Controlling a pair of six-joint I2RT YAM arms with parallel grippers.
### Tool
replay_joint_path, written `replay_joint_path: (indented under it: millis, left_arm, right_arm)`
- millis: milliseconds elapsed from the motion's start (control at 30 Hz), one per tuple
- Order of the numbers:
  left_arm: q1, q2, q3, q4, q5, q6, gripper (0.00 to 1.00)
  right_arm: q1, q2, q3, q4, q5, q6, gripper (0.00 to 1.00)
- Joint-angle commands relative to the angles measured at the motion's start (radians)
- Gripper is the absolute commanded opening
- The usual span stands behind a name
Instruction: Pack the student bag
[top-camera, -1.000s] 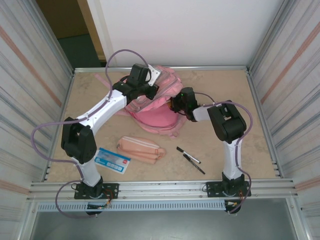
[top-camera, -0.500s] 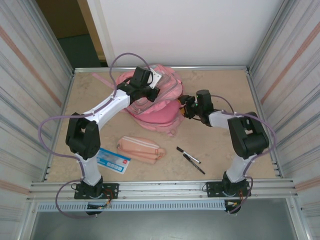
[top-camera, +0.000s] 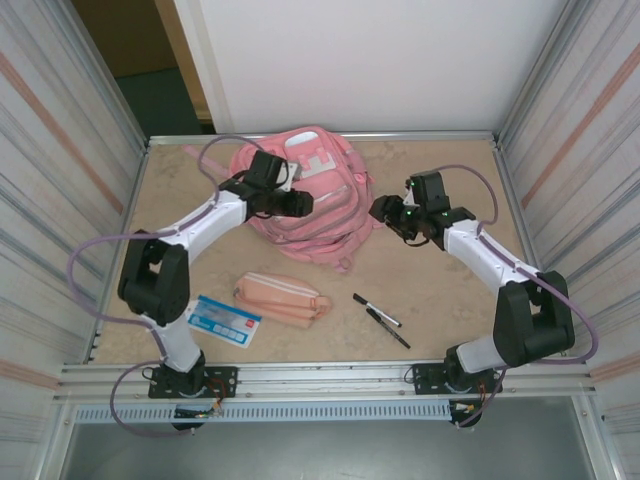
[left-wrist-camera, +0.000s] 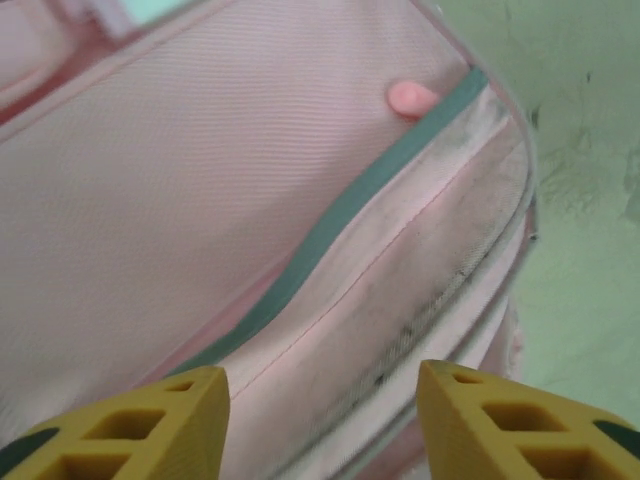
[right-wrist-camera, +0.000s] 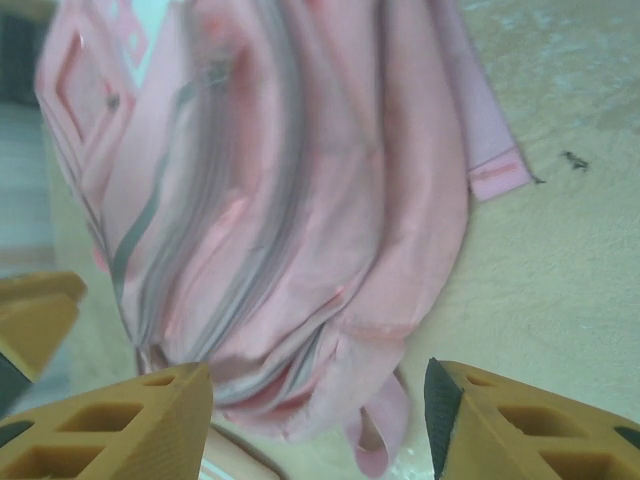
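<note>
Pencil pouch (top-camera: 282, 298), pens (top-camera: 380, 319) before student bag (top-camera: 320, 230)

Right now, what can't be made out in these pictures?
1. Top view: the left end effector and its arm cover the middle of the student bag; any open zip there is hidden.
2. Left wrist view: the fabric is blurred and cut by the edges; which pocket is unclear.
3. Top view: the blue-and-white card has print too small to read.

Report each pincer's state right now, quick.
Left pincer: open, holding nothing, over the student bag.
Right pincer: open, holding nothing, beside the student bag.
</note>
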Motion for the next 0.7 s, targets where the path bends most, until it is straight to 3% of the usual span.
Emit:
replay_joint_path:
  millis: [0,100,367,500,667]
  left_arm:
    - [0.076,-0.128,-0.023,-0.06,-0.04,-0.099,0.56]
    - [0.153,-0.146,-0.102,-0.038,-0.097,-0.13,0.56]
    - [0.332,-0.012,-0.137,0.063,-0.048,-0.241,0.59]
    - [0.384,0.1,-0.103,0.161,0.049,-0.278,0.59]
    - [0.384,0.209,-0.066,0.23,0.065,-0.288,0.57]
  right_arm:
    - [0.076,0.028,0.099,-0.187,0.057,-0.238,0.59]
    - [0.178,0.065,0.157,-0.199,0.103,-0.29,0.59]
    - [0.404,0.235,0.295,-0.214,0.203,-0.337,0.63]
    - [0.438,0.322,0.326,-0.232,0.239,-0.343,0.64]
    - [0.437,0.387,0.333,-0.246,0.268,-0.334,0.64]
